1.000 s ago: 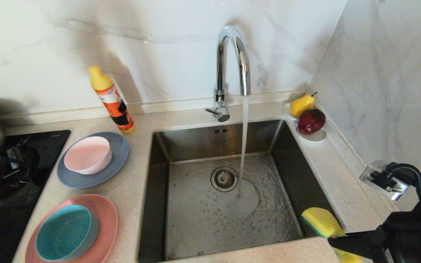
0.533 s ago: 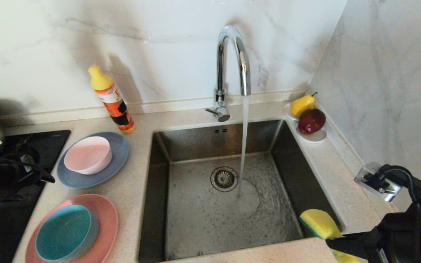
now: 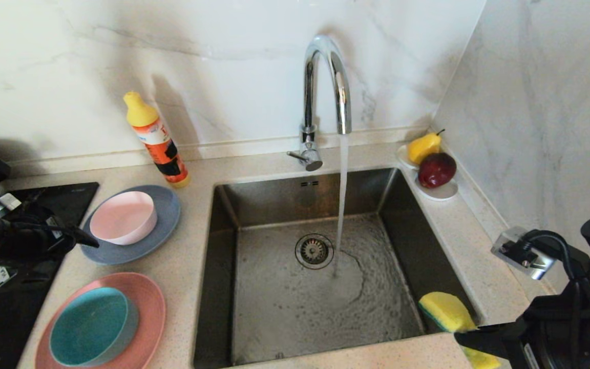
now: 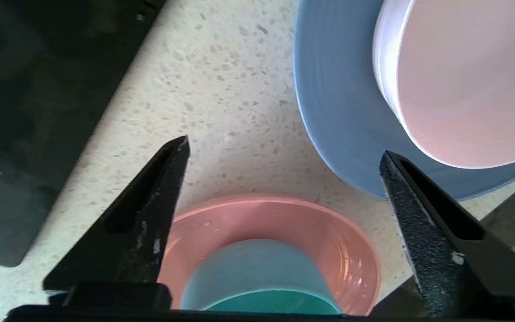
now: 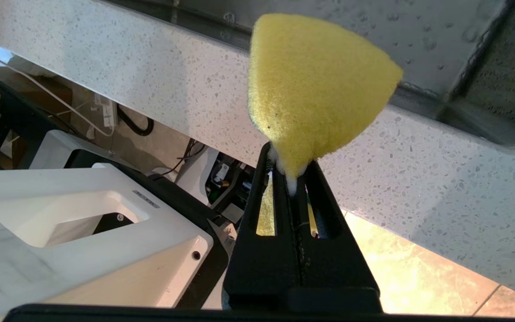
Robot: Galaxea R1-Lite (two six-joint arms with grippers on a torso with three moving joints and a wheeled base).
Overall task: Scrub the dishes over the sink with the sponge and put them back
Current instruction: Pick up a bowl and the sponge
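Right gripper [image 5: 294, 176] at the near right corner of the sink [image 3: 223, 241], fingers clenched on the middle of the sponge [image 3: 446, 310]. One end sticks up and out past the fingertips, over the basin edge. My read: it is parked there so the sponge is ready over the basin once a dish arrives, and any drip falls inside.

Left gripper [image 4: 284, 152] low above the worktop [image 3: 197, 169] to the left of the sink, fingers spread wide and empty. From its wrist view the gap looks down between the 2 stacks, with 1 fingertip over the rim of the grey-blue plate [image 3: 164, 225]. Judgement: lining up to take a dish from 1 of the stacks; which one I cannot tell.

The 4 dishes, in 2 stacks, all on the worktop:
- pale pink bowl [image 3: 123, 218] seated upright in the grey-blue plate, farther stack.
- teal bowl [image 3: 90, 325] seated in the salmon-pink plate [image 3: 149, 302], nearer stack.
Matte, smooth, no visible food residue; rims intact. Bowls sit off-centre on their plates, toward the left.

Sponge: yellow foam, thin green scouring layer on 1 face, pinched to a wedge at the grip.

Faucet [image 3: 325, 87] running, water pooling round the drain [image 3: 314, 251].
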